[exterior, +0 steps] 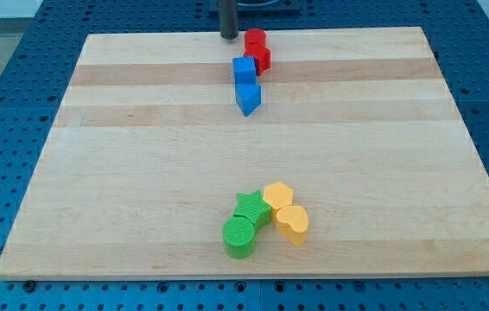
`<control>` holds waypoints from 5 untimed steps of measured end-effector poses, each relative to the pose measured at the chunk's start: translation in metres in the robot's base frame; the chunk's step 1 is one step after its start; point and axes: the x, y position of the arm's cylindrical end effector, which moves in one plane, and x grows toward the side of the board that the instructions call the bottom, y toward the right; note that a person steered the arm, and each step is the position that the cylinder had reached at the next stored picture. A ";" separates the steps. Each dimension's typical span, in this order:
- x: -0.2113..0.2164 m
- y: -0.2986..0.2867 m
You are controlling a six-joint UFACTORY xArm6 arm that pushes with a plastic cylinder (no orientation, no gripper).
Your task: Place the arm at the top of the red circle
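Observation:
The red circle [254, 40] stands near the board's top edge, touching a second red block [263, 59] just below and to its right. My tip [228, 35] is at the board's top edge, just left of the red circle, a small gap apart. A blue cube [244, 70] sits below the red blocks, and a blue triangle [248, 98] sits under it.
Near the view's bottom a green star [251, 206], a green cylinder [238, 237], a yellow hexagon [277, 196] and a yellow heart [293, 223] are clustered together. The wooden board [123, 173] lies on a blue perforated table.

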 end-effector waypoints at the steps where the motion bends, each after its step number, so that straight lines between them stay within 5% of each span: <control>1: 0.000 0.000; 5: 0.001 0.033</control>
